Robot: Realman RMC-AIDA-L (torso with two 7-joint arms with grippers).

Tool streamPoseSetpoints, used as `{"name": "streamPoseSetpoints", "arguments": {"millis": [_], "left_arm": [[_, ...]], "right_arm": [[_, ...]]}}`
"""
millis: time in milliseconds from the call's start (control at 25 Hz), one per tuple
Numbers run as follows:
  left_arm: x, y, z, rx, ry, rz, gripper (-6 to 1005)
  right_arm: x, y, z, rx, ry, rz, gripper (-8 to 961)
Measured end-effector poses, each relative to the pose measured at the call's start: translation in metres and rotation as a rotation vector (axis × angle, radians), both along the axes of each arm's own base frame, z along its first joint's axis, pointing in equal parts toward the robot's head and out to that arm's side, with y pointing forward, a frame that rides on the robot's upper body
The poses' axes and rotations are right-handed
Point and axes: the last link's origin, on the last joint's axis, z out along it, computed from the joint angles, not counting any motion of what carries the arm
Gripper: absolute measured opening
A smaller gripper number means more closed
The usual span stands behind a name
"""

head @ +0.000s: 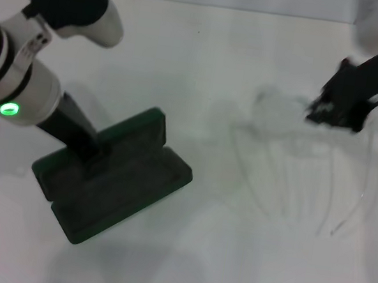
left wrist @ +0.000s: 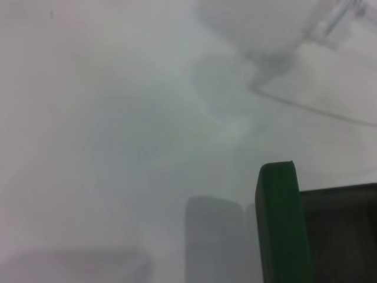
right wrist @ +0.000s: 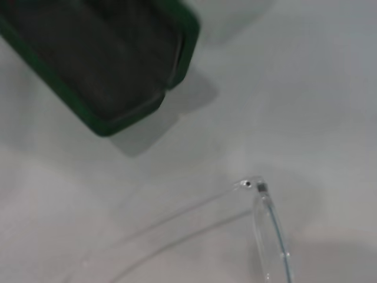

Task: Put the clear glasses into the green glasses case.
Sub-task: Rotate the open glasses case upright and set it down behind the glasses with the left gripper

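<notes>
Head view: the case (head: 116,180) is open above the white table (head: 178,267) at about 8 o'clock from the picture's centre, dark lining up, lid hinged back toward the far side. The left gripper (head: 90,145) sits at the case's far-left edge, its black end at the rim; whether it touches the rim and the jaw state cannot be told, since the fingers are hidden behind the wrist.

The glasses (head: 293,152) are held above the table at about 3 o'clock, well apart from the case, with the temple arms open and trailing toward the near edge. Their outline is faint against the white top, so the exact pose is uncertain. The right gripper (head: 334,112) is at the glasses' far end, near the front frame; it grips the frame.

Right wrist view: one hinge corner and lens edge of the glasses (right wrist: 262,203) show, held above the table, with the case (right wrist: 106,65) beyond.
</notes>
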Motion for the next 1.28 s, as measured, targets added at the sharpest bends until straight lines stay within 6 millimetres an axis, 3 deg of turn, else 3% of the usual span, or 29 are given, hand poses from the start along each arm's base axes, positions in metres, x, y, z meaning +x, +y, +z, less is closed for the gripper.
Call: {"name": "streamPoseSetpoints", "arguments": {"millis": [200,320,360,440,640,1000,1280], "left_arm": [[0.015,0.008,0.001,-0.032,0.037,-0.116,78],[0.024,0.012,0.0,-0.051,0.059,-0.185,77],[0.027,0.014,0.0,-0.057,0.064,-0.203,77],[0.036,0.02,-0.003,-0.07,0.069,-0.244,77],[0.067,0.031,-0.028,-0.103,0.062,-0.421,76],[0.088,0.033,-0.081,-0.183,0.058,-0.678,75],[0.096,0.034,-0.1,-0.177,0.041,-0.799,76]], "right_arm": [[0.017,-0.022,0.065,0.209,0.131,-0.027,116],[0.023,-0.029,0.081,0.255,0.169,-0.034,116],[0.034,-0.044,0.103,0.322,0.231,-0.052,116],[0.042,-0.052,0.113,0.364,0.253,-0.058,116],[0.07,-0.084,0.152,0.519,0.368,-0.106,116],[0.127,-0.115,0.188,0.659,0.497,-0.225,116],[0.162,-0.129,0.21,0.765,0.571,-0.283,116]]}}
